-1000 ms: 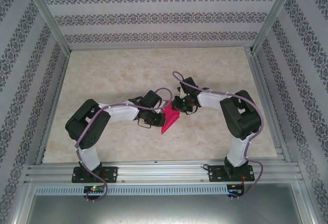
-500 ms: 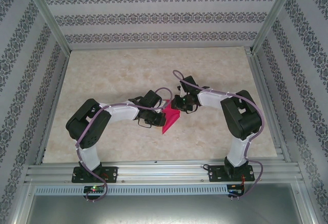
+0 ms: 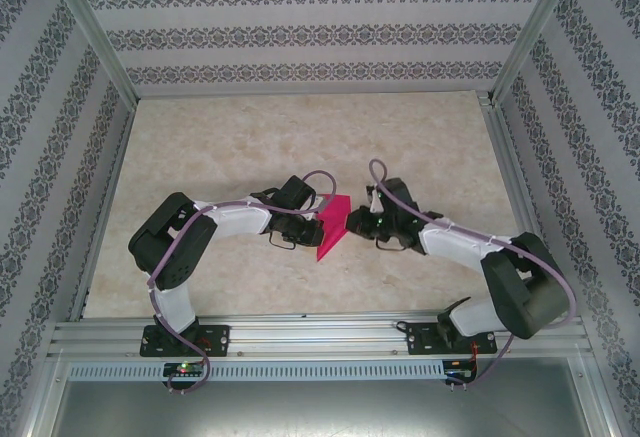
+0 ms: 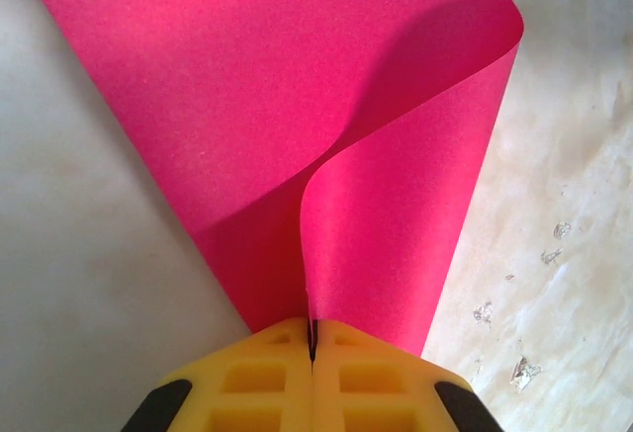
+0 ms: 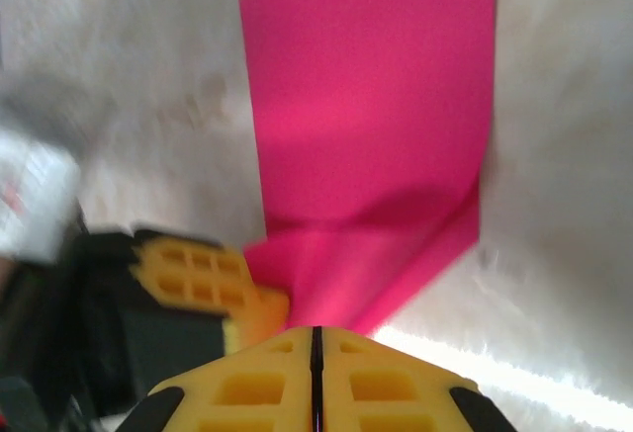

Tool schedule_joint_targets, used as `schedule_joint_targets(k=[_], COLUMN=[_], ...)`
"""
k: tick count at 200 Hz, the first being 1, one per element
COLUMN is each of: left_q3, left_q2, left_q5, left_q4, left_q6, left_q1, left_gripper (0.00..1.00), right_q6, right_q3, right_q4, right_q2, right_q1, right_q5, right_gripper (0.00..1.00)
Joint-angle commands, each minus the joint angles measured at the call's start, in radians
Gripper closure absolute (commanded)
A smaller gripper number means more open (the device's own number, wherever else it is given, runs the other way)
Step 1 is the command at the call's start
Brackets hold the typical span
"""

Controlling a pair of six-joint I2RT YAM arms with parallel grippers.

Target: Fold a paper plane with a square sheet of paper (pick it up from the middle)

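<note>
Left wrist: left hand (image 4: 313, 338) clamps curled paper (image 4: 297, 86)

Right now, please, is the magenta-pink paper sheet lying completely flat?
No, the left pincer pinches the magenta-pink paper sheet into a curl.

We saw the paper (image 4: 297, 76) as thin, smooth and matt. The yellow fingers (image 4: 287, 363) looked like moulded matt plastic, the table (image 3: 250, 137) like smooth marbled stone, the frame (image 3: 300, 332) brushed metal.
</note>
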Motion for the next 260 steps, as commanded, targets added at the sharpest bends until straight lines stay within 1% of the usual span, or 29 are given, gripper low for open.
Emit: schedule_joint_targets(k=[1,25,45,66,82,156,235,260], left_q3=[-0.019,-0.019,-0.020,-0.021,-0.023,-0.032,-0.034,-0.032], left_q2=[0.027,0.026,0.029,0.029,0.026,0.026,0.029,0.028], left_q5=[-0.017,-0.016,-0.015,-0.017,-0.018,-0.012,-0.008,-0.008], left_q4=[0.000,-0.002,-0.002,-0.002,0.003,0.010,0.009,0.010], left_q6=[0.008,0.009,0.011,0.013,0.010,0.009,0.012,0.014], left_q1=[0.010,0.010,0.011,0.010,0.010,0.009,0.010,0.010], left_gripper=[0.93,0.93,0.93,0.93,0.93,0.93,0.93,0.93], right_q6=[0.097,0.139,0.169,0.205,0.226,0.243,0.240,0.247], right_q3=[-0.054,-0.093,-0.093,-0.092,-0.092,-0.073,-0.083,-0.093], right_q4=[0.127,0.183,0.229,0.293,0.330,0.347,0.341,0.338], right_q2=[-0.044,-0.037,0.011,0.067,0.098,0.173,0.213,0.202], right_q1=[0.061,0.135,0.184,0.211,0.218,0.248,0.248,0.249], right_q5=[0.000,0.021,0.022,0.012,0.011,0.008,0.021,0.026], right_gripper=[0.91,0.91,0.92,0.93,0.93,0.93,0.93,0.93])
